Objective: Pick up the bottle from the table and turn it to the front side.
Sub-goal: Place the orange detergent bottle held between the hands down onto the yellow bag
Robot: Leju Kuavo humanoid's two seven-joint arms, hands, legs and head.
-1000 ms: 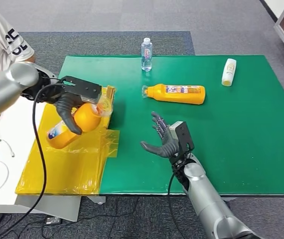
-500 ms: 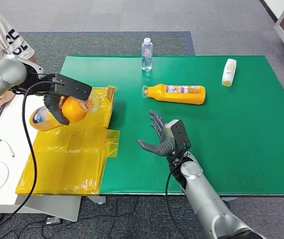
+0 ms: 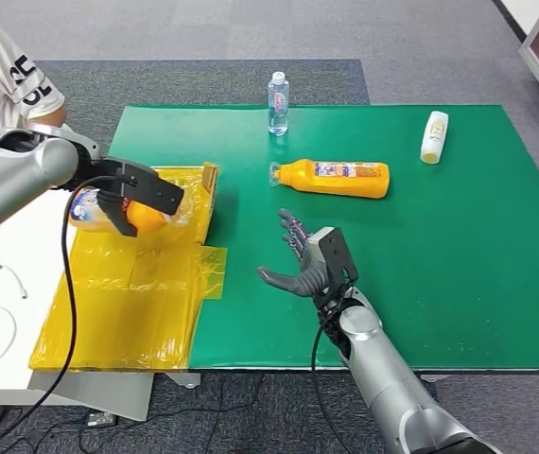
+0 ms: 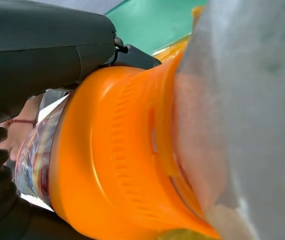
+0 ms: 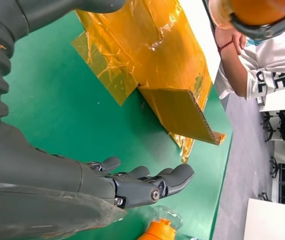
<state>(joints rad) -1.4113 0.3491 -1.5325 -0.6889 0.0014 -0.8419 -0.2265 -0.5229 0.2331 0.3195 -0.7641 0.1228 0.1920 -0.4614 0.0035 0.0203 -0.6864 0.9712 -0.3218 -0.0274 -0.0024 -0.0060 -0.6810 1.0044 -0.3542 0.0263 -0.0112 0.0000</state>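
Head view: we find the left hand (image 3: 125, 199) grasping the orange bottle (image 3: 110, 210), held lying on its side above the yellow taped cardboard sheet (image 3: 134, 303).
Change: over the last second the bottle has been lifted and carried toward the far left of the sheet; its labelled end now points at the white-shirted person (image 3: 6, 76), where it earlier sat lower with the label tilted down.
Meaning: we judge the pick done and the turning under way; whether the front label faces forward we cannot tell.
Right hand: the right hand (image 3: 301, 265) hovers released, fingers spread, palm facing left, over the green mat (image 3: 466, 265).
Surface: a second orange bottle (image 3: 335, 178), a clear water bottle (image 3: 278, 102) and a small white bottle (image 3: 434, 136) rest on the mat.
Room: grey carpet (image 3: 181, 38) surrounds the table.
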